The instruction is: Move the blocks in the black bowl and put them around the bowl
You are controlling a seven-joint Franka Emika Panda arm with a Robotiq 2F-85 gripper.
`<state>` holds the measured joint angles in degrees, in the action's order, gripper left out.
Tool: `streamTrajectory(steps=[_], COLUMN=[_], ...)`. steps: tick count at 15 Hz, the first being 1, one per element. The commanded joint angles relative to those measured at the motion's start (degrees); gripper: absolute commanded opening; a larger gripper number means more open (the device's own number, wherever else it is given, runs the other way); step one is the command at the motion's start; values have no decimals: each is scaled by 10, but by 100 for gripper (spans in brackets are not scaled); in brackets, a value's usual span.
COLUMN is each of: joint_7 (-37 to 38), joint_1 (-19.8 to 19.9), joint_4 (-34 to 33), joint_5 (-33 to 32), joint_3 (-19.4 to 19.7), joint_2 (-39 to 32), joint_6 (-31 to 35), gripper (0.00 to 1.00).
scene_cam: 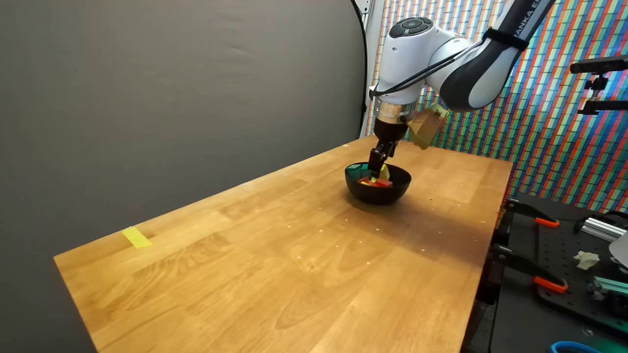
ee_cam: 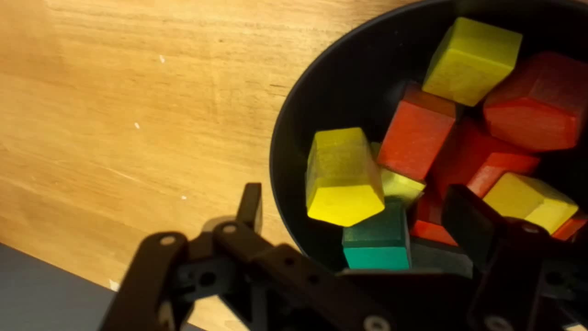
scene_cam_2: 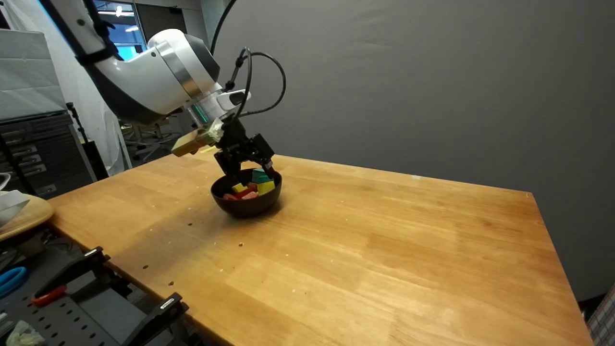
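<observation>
- Red, yellow and green blocks (ee_cam: 415, 138) sit piled inside the black bowl (scene_cam_2: 247, 209) on a wooden table (scene_cam: 245, 274).
- The gripper (ee_cam: 357, 209) hangs over the bowl, its fingers spread wide.
- A flat strip (scene_cam: 136, 237) (yellow, like some blocks) lies well apart from the bowl.

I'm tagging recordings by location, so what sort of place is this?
Most likely a robotics lab or workshop: there is a Franka robot arm, black-and-orange clamps, and a perforated dark board of the sort used for mounting equipment.
</observation>
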<state>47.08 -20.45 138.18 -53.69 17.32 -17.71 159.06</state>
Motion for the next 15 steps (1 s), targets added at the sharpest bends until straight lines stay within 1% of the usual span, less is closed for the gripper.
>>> streamTrajectory(steps=[1, 2, 3, 5, 6, 7, 8, 11, 13, 14, 15], joint_7=[10, 6, 3, 2, -1, -4, -4, -7, -8, -10, -15], joint_1=[3, 6, 7, 7, 8, 8, 9, 8, 10, 12, 15], joint_4=[-19, -21, -25, -33, -36, -38, -41, -43, -42, -40, -38], joint_5=[-6, -4, -4, -8, -6, -3, -1, 2, 6, 11, 18], joint_3=[8, 7, 6, 7, 5, 3, 2, -1, -3, -5, -7], joint_2=[-20, -25, -32, -44, -48, -52, -54, -54, -55, -54, -51], joint_6=[9, 12, 15, 14, 14, 14, 15, 13, 13, 11, 11], gripper=[100, 100, 95, 79, 76, 64, 57, 50, 54, 53, 55])
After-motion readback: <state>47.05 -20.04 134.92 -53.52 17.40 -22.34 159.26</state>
